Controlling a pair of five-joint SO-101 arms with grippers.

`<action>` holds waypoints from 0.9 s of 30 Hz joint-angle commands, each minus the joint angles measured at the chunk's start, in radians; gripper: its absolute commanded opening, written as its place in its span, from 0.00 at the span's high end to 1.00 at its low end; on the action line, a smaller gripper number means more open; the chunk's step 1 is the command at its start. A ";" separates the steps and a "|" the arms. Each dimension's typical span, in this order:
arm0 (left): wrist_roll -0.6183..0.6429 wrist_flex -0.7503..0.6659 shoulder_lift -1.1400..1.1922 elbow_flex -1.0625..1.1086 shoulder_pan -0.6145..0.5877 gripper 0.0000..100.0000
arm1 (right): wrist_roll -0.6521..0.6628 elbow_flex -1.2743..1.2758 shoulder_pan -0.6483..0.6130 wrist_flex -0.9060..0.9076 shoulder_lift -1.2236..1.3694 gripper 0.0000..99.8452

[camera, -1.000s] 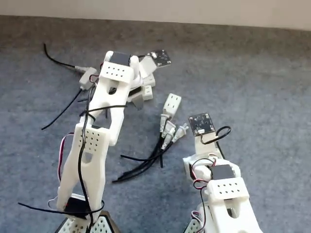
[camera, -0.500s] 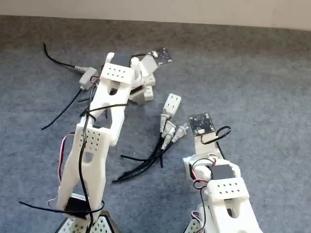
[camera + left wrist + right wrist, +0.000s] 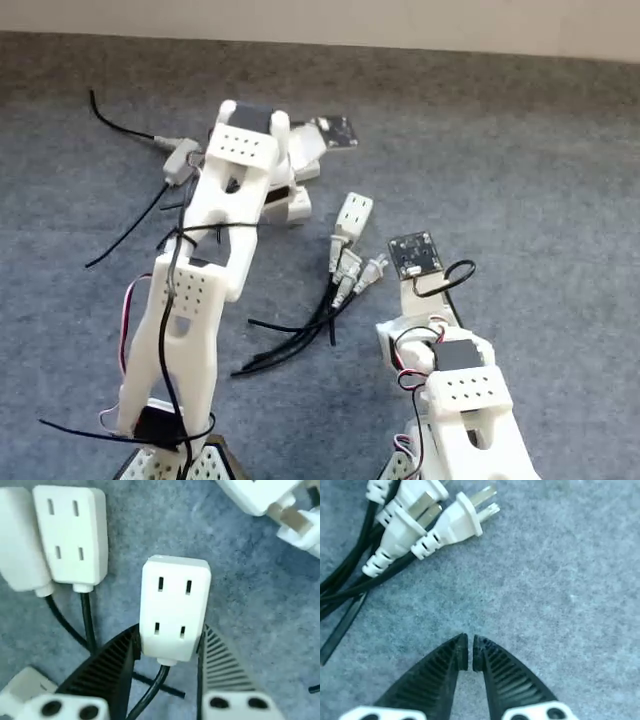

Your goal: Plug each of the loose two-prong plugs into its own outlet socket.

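Desk (image 3: 560,170) covered in grey-blue carpet-like fabric. Pale wall strip (image 3: 420,18) along far edge. Small grey connector (image 3: 181,160) on thin black wire (image 3: 112,122), lying far-left on desk.

Everything's just sitting on a grey-blue carpet (image 3: 540,170), except for one white outlet block held in the left gripper. Near the middle there's a white outlet block (image 3: 354,213) lying flat. Right next to it, on the side nearer the arms, is a bunch of white plugs (image 3: 356,272), with their black cords (image 3: 290,340) trailing off across the carpet. Up close, two of the plugs (image 3: 457,517) lie side by side with their prongs pointing the same way. Toward the far edge there's a small grey connector (image 3: 181,160) on a thin black wire (image 3: 115,125). The left wrist view has a pair of outlet blocks (image 3: 72,532) touching each other, only the right one showing its slots, and a single outlet block (image 3: 174,607) just beside them.
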 commanded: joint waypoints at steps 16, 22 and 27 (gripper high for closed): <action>0.077 0.046 -1.167 1.122 0.096 0.99 | 0.011 -0.007 0.007 -0.018 -0.019 0.97; 0.021 -0.051 -1.337 1.527 0.137 0.99 | 0.011 -0.007 0.007 -0.018 -0.019 0.97; -0.037 -0.258 -1.409 1.845 0.130 0.99 | 0.011 -0.007 0.007 -0.018 -0.019 0.97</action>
